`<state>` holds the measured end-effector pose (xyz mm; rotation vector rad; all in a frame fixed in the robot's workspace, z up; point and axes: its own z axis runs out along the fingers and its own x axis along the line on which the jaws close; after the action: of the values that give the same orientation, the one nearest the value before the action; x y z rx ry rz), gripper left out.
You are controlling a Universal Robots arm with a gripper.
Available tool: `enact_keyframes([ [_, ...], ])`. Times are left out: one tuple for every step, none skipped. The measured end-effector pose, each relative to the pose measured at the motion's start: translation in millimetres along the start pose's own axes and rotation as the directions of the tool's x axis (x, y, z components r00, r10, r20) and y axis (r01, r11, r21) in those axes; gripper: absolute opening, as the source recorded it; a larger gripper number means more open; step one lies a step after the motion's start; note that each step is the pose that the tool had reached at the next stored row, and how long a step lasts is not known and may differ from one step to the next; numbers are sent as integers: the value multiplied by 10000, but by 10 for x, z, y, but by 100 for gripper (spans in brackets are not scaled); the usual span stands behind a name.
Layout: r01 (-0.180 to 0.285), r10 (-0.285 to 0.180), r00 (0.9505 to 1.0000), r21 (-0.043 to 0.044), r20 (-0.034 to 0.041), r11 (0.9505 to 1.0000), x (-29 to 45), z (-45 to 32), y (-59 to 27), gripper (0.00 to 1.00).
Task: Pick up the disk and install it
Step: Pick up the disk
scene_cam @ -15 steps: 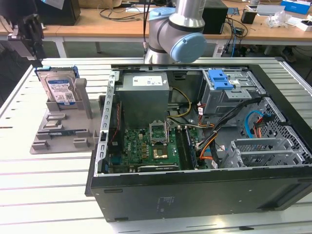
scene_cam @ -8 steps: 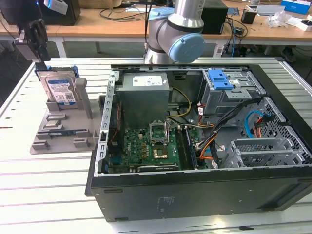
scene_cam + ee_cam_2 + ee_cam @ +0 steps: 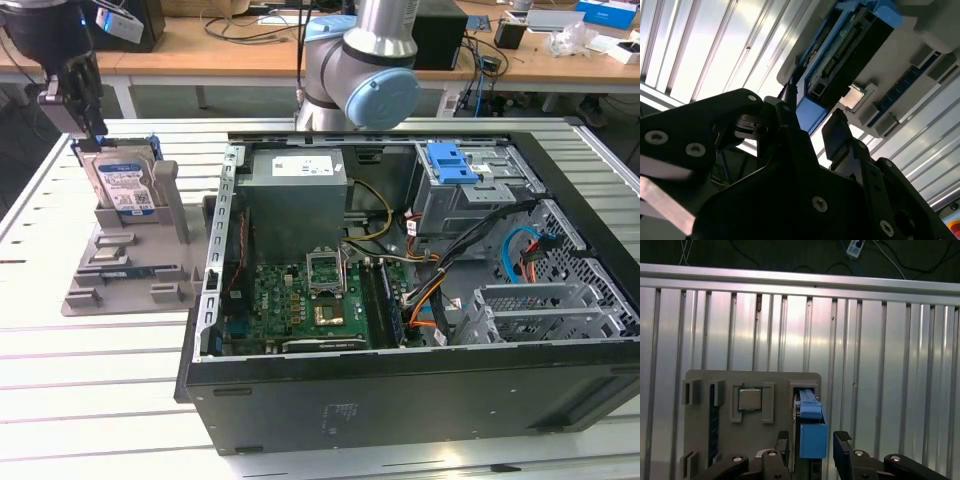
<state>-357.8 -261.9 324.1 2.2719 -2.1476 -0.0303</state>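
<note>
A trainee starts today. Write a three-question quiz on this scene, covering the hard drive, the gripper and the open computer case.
1. True or false: the rectangular silver metal disk in its blue plastic carrier already sits inside the open black metal computer case.
2. The disk stands upright in: A) a grey plastic holder B) a cardboard box C) a drawer.
3. Fill in: the black gripper, its fingers either side of the disk's carrier, is ___.
Key: 1 false; 2 A; 3 open.
</note>
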Motion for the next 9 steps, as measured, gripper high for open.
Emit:
enact_keyframes([
  [1,-1,10000,0,-9,10000,-1,28,-1,48],
  [0,0,10000,0,-14,10000,-1,42,-2,48],
  [1,-1,10000,-1,-23,10000,-1,70,-3,48],
  [1,-1,10000,-1,-27,10000,-1,87,-4,48],
  [4,-4,10000,-2,-33,10000,-1,112,-6,48],
  [5,-5,10000,-3,-37,10000,-1,130,-6,48],
  [6,-6,10000,-3,-40,10000,-1,151,-7,48],
  [9,-9,10000,-2,-42,10000,-1,171,-9,48],
  [13,-13,10000,-3,-45,10000,-1,219,-10,48],
])
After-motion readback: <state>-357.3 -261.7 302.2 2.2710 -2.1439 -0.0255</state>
